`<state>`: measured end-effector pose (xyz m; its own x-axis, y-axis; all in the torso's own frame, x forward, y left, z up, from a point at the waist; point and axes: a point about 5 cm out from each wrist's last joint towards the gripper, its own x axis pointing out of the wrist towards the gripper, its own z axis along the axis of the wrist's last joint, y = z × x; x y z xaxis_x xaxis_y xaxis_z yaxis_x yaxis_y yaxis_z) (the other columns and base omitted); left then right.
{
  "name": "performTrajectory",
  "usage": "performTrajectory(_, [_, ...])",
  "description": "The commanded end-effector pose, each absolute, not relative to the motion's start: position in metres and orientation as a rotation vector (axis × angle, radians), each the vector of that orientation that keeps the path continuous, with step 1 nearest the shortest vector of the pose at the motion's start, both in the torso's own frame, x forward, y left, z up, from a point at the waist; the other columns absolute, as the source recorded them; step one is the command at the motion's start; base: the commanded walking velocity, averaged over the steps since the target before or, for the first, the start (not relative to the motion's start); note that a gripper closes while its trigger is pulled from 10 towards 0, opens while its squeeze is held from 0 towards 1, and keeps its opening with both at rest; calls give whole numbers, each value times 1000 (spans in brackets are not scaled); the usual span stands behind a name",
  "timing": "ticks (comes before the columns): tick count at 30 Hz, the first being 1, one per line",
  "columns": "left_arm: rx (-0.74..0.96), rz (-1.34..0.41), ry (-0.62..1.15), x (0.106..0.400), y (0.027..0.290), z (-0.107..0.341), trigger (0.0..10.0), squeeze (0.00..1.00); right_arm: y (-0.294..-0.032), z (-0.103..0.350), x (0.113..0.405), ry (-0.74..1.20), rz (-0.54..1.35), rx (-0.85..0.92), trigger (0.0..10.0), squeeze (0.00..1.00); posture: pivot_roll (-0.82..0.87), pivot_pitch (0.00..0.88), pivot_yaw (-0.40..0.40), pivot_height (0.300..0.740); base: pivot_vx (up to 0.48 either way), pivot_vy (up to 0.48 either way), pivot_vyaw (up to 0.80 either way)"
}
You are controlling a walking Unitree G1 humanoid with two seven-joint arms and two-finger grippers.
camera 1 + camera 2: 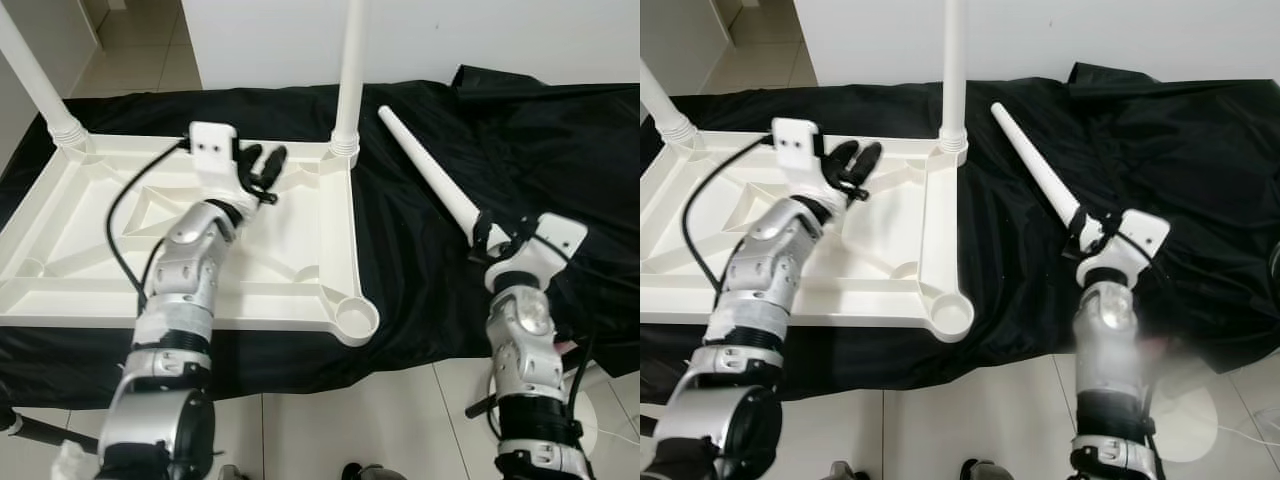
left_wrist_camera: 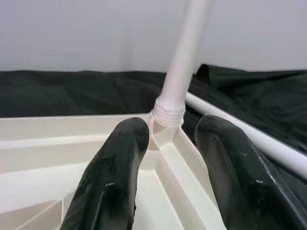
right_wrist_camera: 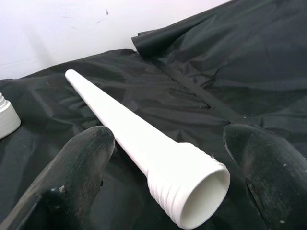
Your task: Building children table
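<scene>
the white tabletop (image 1: 300,250) lies upside down on the black cloth (image 1: 560,140), ribs up, with two legs already standing: one at the far left corner (image 1: 35,85) and one at the far right corner (image 1: 350,70). the near right socket (image 1: 353,318) is open and waiting.

the loose leg (image 1: 425,170) rests on the cloth just beside the tabletop's right edge, threaded wide end toward the robot. the right gripper (image 3: 168,177) sits at that wide end, fingers (image 3: 72,182) spread to either side of the threaded collar, not yet closed on it. this looks like the grab for the third leg.

the left gripper (image 2: 170,158) hovers over the tabletop's underside near the far right leg, fingers apart and holding nothing; it seems placed to steady the frame.

to do this well, the right gripper should close on the leg just above the threads rather than on them, so the collar stays free to enter the socket. the leg tapers and is smooth, so a grip too far up the thin part may slip or let it swing. once lifted, it needs turning upright with the threads down, lining up squarely over the near right socket before twisting, while the left gripper presses the tabletop so it doesn't skate on the slick cloth.
</scene>
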<state>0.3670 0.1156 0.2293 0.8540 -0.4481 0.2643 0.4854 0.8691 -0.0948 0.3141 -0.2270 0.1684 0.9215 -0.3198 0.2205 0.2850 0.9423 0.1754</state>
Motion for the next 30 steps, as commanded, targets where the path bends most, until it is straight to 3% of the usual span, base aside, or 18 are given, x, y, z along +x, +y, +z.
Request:
performTrajectory(1, [-140,-497,-227,364,116,226,10000,0,-234,167,312,-254,-331,137,10000,1000,-82,118,8,740,0,0,0])
performTrajectory(12, [-98,-539,-210,352,87,214,10000,0,-258,165,324,-182,-179,29,10000,1000,-94,146,-4,740,0,0,0])
performTrajectory(13, [-113,-539,-204,351,85,215,10000,0,-260,166,325,-175,-163,12,10000,0,-100,159,3,740,0,0,0])
performTrajectory(30, [-99,-515,-160,343,89,214,10000,0,-261,172,339,-123,72,-79,10000,0,-68,246,2,740,0,0,0])
